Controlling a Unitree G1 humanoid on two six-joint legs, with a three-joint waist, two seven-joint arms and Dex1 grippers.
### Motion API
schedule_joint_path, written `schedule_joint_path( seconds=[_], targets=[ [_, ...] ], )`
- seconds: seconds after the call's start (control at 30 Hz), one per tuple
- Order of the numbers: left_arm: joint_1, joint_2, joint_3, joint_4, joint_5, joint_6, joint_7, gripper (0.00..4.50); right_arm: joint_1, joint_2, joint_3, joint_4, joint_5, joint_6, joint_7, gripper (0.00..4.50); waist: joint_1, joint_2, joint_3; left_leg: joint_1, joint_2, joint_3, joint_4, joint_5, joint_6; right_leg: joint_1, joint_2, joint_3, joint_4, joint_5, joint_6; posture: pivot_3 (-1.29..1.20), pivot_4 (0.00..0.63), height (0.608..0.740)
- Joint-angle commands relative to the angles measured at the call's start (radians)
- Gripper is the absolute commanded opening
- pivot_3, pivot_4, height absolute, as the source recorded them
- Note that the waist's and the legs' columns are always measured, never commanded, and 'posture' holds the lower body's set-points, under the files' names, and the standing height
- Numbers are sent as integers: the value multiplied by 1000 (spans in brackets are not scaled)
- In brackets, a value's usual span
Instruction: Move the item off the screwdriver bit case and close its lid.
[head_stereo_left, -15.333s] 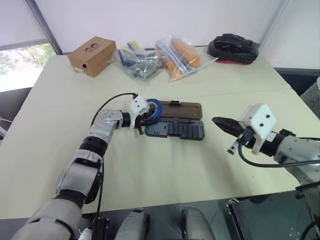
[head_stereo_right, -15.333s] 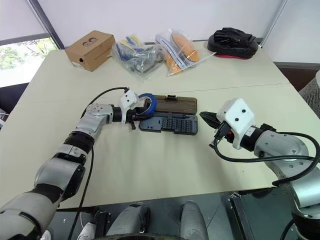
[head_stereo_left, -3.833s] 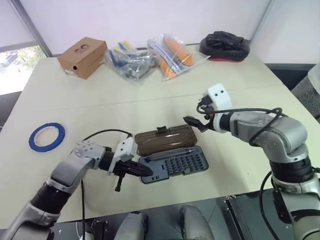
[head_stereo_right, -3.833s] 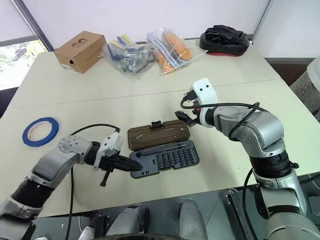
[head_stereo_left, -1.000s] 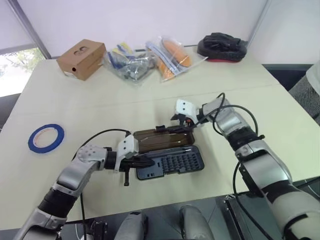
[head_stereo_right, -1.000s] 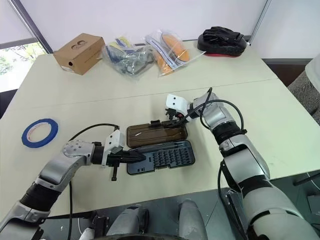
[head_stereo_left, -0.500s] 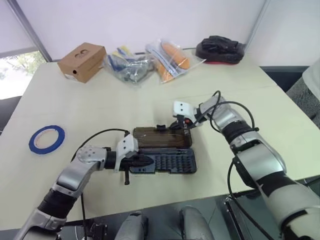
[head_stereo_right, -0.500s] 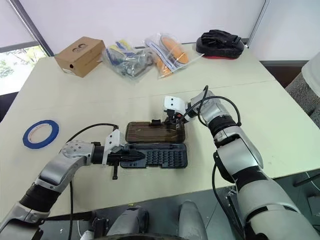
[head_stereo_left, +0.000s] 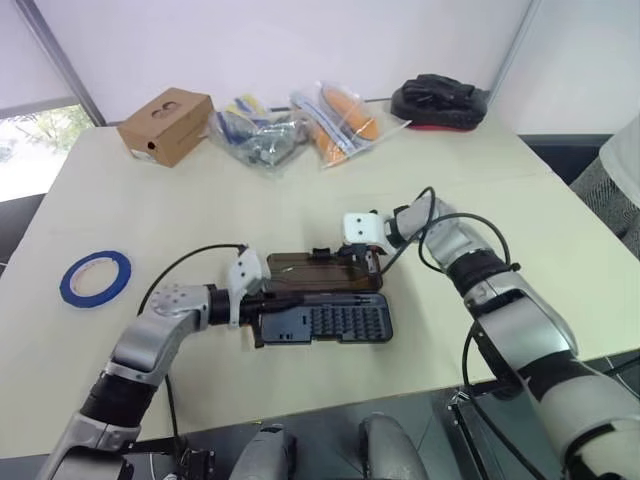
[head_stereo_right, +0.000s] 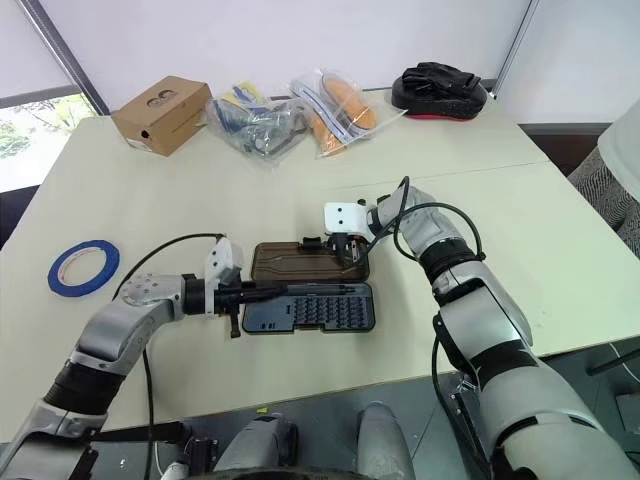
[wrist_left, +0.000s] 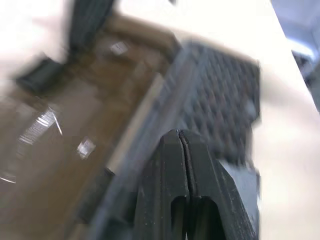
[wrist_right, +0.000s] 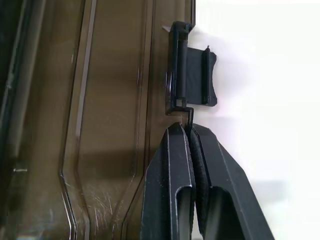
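Our right gripper (wrist_right: 189, 131) has just pinched the smoky brown translucent lid's (head_stereo_right: 300, 262) far edge beside its black latch (wrist_right: 192, 70); our left gripper (wrist_left: 179, 137), pressed together, moves above the grey-blue screwdriver bit case (head_stereo_right: 310, 310); blue tape ring (head_stereo_right: 83, 266) already lies well left of the case; closing comes next.

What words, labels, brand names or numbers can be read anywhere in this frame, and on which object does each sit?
None can be read.
Cardboard box: two dark round marks on top and a small dark mark on its side, too small to read.
Plastic bags: coloured contents, no legible print.
Screwdriver bit case and lid: no text visible.
Blue tape: plain.
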Motion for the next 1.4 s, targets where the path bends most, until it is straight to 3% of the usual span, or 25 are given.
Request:
schedule_joint_path(
  seconds=[0.03, 0.2, 0.47, 0.83, 1.0, 1.2, 1.3, 1.4],
  targets=[
    [-48, -15, 76, 1, -57, 48, 39, 0, 51, -57, -29, -202, -33, 38, -60, 29, 0, 0, 0, -1, 0, 0, 0, 1, -1, -1, 0, 0, 0, 0, 0, 0, 150, 740],
    [-170, -69, 206, 73, -154, 136, 132, 0, 170, -127, -44, -473, -55, 101, -88, 29, 1, 0, 0, -17, 0, 0, 3, 1, -3, -16, 0, 0, 1, 0, 0, 0, 150, 740],
    [-317, -99, 271, 326, -120, 90, 221, 0, 239, -156, -80, -713, -96, 188, -176, 29, -1, -1, 0, -17, -1, 0, 2, 2, -3, -17, -1, 0, 1, 0, 0, 0, 150, 740],
    [-443, -128, 162, 745, 58, -116, 99, 0, 250, -153, -98, -832, -118, 223, -251, 29, 0, -1, 1, -17, -2, 1, 2, 2, -3, -17, -1, -1, 0, 0, 0, 0, 150, 740],
    [-442, -143, 100, 774, 90, -122, -24, 0, 261, -157, -96, -858, -114, 247, -248, 29, -2, -2, 1, -18, -2, 1, 2, 2, -3, -17, -1, -1, 0, 0, 0, 0, 150, 740],
    [-438, -153, 107, 741, 69, -71, -97, 0, 269, -165, -95, -880, -104, 271, -232, 29, -3, -2, 1, -18, -2, 1, 2, 2, -3, -17, -1, -1, 0, 0, 0, 0, 150, 740],
    [-437, -152, 113, 730, 70, -59, -106, 0, 278, -163, -95, -896, -85, 298, -211, 760, -2, -2, 1, -18, -2, 1, 2, 2, -3, -17, -1, -1, 0, 0, 0, 0, 150, 740],
    [-439, -155, 120, 724, 71, -53, -103, 0, 283, -169, -89, -905, -83, 319, -195, 2121, -1, -2, 1, -18, -2, 1, 2, 2, -3, -17, -1, -1, 0, 0, 0, 0, 150, 740]
  ],
)
